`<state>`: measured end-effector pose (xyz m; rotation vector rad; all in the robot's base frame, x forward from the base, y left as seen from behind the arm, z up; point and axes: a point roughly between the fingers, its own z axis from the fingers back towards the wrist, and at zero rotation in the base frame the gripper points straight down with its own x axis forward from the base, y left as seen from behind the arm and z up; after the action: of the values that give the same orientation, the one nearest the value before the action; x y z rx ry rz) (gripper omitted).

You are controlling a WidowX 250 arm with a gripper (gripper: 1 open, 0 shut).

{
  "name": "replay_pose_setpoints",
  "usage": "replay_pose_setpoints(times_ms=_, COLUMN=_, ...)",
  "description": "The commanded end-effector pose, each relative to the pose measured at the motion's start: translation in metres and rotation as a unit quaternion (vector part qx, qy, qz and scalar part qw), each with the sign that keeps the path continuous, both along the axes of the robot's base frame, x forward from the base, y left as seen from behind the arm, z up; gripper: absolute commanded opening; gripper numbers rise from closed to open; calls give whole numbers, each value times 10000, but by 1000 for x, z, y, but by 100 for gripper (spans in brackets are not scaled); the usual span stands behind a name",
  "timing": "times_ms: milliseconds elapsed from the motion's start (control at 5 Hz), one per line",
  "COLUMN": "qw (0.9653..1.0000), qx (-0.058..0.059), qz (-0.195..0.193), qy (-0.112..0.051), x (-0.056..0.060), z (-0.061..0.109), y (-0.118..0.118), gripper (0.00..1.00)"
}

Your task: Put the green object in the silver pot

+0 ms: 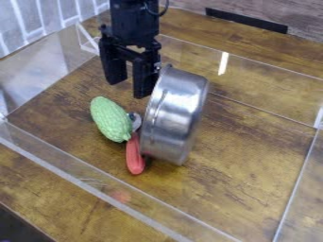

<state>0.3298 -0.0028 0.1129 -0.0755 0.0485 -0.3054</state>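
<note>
Pot (171,118) tipped on its side, propped on the spoon (134,159), mouth not facing up; likely needs righting before loading. Gourd (110,119) flat on table (240,203), just left of pot, outside it. Gripper (130,83) above both, pointing down, fingers spread wide, holding nothing, near pot rim.

Silver pot (175,118) tipped on side; green object (111,119) beside it on table; fingers (113,68) spread above.
</note>
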Motion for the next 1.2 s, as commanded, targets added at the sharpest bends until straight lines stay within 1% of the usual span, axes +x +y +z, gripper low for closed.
replay_pose_setpoints(times_ms=0, qw=9997, qx=-2, qz=-25, qy=-247, x=0, z=9, y=3, gripper=100)
replay_pose_setpoints(times_ms=400, qw=9998, qx=-53, qz=-77, qy=-180, x=-1, z=-5, y=1, gripper=100)
replay_pose_setpoints(times_ms=1000, qw=9995, qx=-131, qz=-252, qy=-171, x=-1, z=-15, y=-20, gripper=100)
